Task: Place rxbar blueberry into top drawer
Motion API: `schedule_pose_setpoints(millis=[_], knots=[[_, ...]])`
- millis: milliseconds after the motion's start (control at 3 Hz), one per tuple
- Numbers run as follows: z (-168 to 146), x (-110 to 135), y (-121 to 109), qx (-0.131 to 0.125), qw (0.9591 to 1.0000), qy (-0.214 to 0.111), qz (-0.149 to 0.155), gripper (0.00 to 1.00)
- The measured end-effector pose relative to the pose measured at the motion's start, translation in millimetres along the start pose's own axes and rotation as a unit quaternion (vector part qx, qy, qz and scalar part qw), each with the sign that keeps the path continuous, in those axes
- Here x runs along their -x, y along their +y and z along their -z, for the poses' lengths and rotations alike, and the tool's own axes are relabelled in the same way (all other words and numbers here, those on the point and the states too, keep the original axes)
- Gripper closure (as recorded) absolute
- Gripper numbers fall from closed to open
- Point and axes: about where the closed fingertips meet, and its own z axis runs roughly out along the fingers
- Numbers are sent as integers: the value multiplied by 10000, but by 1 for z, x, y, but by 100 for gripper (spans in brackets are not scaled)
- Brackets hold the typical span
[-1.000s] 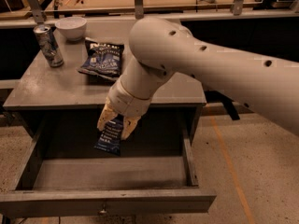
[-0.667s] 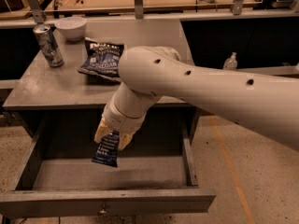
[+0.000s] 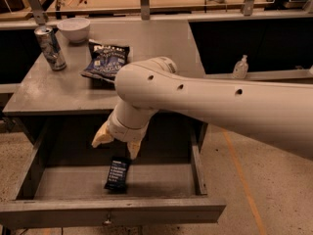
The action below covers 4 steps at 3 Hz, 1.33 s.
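Rxbar blueberry (image 3: 117, 174) lying on floor of open top drawer (image 3: 112, 210), pincer (image 3: 117, 144) just above it, fingers (image 3: 101, 138) spread, holding nothing

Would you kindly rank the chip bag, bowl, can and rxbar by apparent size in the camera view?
1. chip bag
2. bowl and can: look alike, unranked
3. rxbar: smallest, though nearest, lying in the drawer under the open gripper

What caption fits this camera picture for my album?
Robot's open claw hovers over the top drawer, the rxbar blueberry inside.
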Motion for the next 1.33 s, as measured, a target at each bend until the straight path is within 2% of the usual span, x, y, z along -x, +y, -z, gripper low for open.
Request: schedule_pose_setpoints(millis=[333, 667, 1000, 1333], knots=[[10, -3, 1, 31, 10000, 34, 18, 0], [46, -10, 3, -125, 9998, 128, 22, 18], [114, -24, 9, -497, 9981, 358, 14, 41], [189, -38, 9, -816, 9919, 970, 50, 65]])
